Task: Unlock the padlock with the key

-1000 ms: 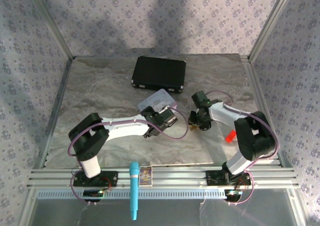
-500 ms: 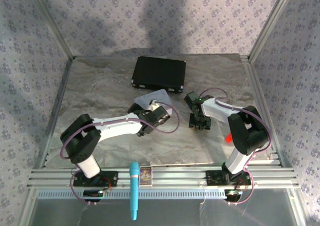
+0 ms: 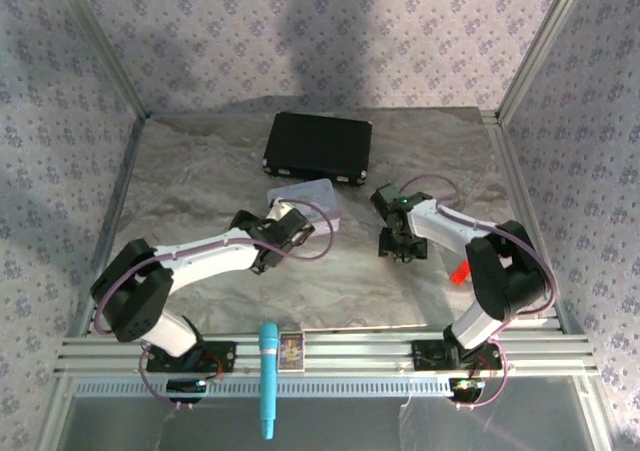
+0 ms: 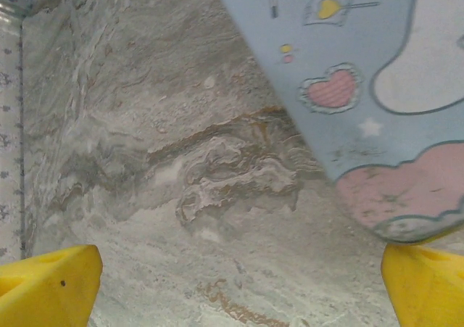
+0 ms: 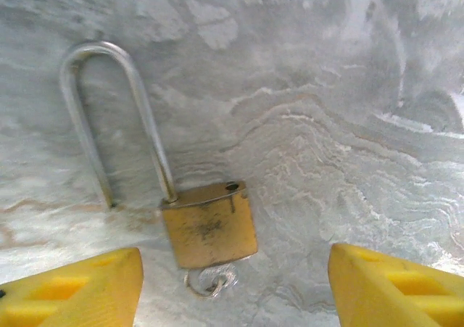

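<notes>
1. Right claw [image 5: 233,289]: released, gripping nothing. Its yellow fingers [image 5: 72,287] are spread wide. In the top view it hangs low over the table [image 3: 200,171], to the right of the tin [image 3: 305,199].
2. Padlock [image 5: 210,224]: lies flat on the table between my right fingers, touching neither. It is right of the tin and well apart from it.
3. Shackle [image 5: 148,131]: one leg sits in the brass body. The other leg ends free beside the body, and its hole on top is bare. The lock reads as open.
4. Key [image 5: 210,280]: a small silvery loop touching the padlock's bottom edge. I cannot tell whether its blade is in the keyway.
5. Left claw [image 4: 235,287]: released and empty, fingers far apart. It sits just beside the tin's near corner, which ends close above one finger [image 4: 424,283].
6. Case [image 3: 318,146]: black, closed, behind the tin and near it.
7. Red piece [image 3: 460,271]: right of the tin, beyond the padlock.
</notes>
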Tool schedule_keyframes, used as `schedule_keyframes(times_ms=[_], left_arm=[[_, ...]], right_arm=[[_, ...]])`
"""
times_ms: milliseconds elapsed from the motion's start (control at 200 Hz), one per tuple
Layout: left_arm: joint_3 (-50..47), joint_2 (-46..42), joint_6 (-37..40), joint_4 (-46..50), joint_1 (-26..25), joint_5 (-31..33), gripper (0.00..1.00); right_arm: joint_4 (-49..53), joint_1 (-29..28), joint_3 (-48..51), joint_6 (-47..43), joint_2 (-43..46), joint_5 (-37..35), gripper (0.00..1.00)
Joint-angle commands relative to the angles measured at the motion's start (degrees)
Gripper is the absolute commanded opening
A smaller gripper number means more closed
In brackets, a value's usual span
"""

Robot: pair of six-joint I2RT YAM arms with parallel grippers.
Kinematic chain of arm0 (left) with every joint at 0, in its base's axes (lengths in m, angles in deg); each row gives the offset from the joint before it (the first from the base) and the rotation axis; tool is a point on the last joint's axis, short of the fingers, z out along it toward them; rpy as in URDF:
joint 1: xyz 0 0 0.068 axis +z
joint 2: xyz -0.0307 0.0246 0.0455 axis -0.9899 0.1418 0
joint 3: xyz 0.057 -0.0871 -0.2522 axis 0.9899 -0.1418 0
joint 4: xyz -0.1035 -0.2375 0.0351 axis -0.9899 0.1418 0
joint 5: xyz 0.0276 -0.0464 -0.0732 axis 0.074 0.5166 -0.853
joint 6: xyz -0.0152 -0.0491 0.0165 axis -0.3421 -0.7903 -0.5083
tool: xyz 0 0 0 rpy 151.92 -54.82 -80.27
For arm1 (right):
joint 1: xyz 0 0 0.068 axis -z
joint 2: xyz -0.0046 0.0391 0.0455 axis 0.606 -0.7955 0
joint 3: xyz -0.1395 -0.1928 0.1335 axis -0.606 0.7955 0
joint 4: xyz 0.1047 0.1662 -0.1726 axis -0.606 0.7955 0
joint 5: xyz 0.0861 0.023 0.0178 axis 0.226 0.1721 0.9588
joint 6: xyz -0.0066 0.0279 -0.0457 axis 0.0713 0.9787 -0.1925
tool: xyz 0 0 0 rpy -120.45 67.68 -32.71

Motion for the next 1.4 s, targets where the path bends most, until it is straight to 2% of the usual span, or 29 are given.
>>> schedule_keyframes(times_ms=[0, 55, 165, 385, 460, 510, 570, 680, 805, 875, 925, 1044, 1094, 1224, 1284, 1339, 1394], left_arm=[[-0.86, -2.9, -1.72, -1.95, 1.29, -2.72, 0.98], [-1.44, -3.23, -1.86, -3.2, 2.71, -4.69, 0.99], [-1.65, -2.83, -3.02, -5.06, 6.73, -9.0, 0.98], [-1.04, -2.18, -3.23, -7.31, 12.11, -12.14, 0.98], [-0.5, -2.2, -3.16, -6.34, 12.37, -12.14, 0.99], [-1.23, -3.65, -3.49, -6.85, 12.05, -13.38, 0.98], [-3.09, -6.4, -4.36, -8.26, 11.81, -13.72, 0.99], [-7.96, -14.23, -5.86, -12.2, 13.19, -12.36, 1.0], [-11.31, -22.8, -5.07, -15.3, 15.8, -2.61, 1.0], [-13.85, -26.48, -0.59, -20.98, 17.04, 2.37, 1.0], [-15.66, -28.46, 2.32, -24.85, 19.02, 3.19, 1.0], [-18.69, -29.69, -3.16, -27.74, 29.36, 1.45, 1.0], [-21.27, -29.11, -2.28, -32.43, 33.26, -1.35, 1.0], [-27.66, -24.16, 10.56, -51.11, 37.16, -2.74, 1.0], [-26.85, -20.51, 10.26, -51.11, 40.51, -4.02, 1.0], [-26.81, -18.13, 8.81, -52.51, 44.03, -8.76, 1.0], [-28.42, -15.64, 7.72, -58.34, 46.95, -14.81, 1.0]], right_arm=[[-1.87, -1.57, 0.99, -1.46, 4.83, -1.92, 0.77], [-3.14, -2.43, 1.28, -1.74, 7.5, -3.01, 0.83], [-4.71, -2.74, 1.67, -1.61, 12.17, -4.38, 0.88], [-5.86, -0.05, 4.19, -1.92, 19.63, -3.19, 0.89], [-7.2, 1.51, 6.25, -2.37, 22.59, -2.09, 0.92], [-8.25, 2.81, 7.5, -2.68, 24.87, -1.8, 0.98], [-10.43, 4.06, 9.06, -3.36, 27.97, -2.33, 0.99], [-16.92, 6.77, 12.22, -6.08, 33.75, -4.03, 0.99], [-26.02, 9.4, 16.56, -9.5, 36.5, -9.41, 0.99], [-32.29, 11.27, 19.06, -12.37, 36.41, -13.04, 0.99], [-36.12, 12.81, 20.37, -15.95, 35.73, -13.37, 0.99], [-44.98, 16.97, 22.76, -23.38, 32.18, -12.3, 0.98], [-49.62, 19.24, 24.18, -25.2, 29.64, -12.21, 0.98], [-60.52, 24.16, 26.64, -28.83, 21.43, -9.19, 0.98], [-65.25, 24.63, 27.39, -31.4, 17.61, -9.06, 0.98], [-70.17, 25.31, 28.43, -32.78, 14.45, -7.87, 0.98], [-72.71, 25.82, 28.39, -34.76, 12.73, -6.87, 0.98]])
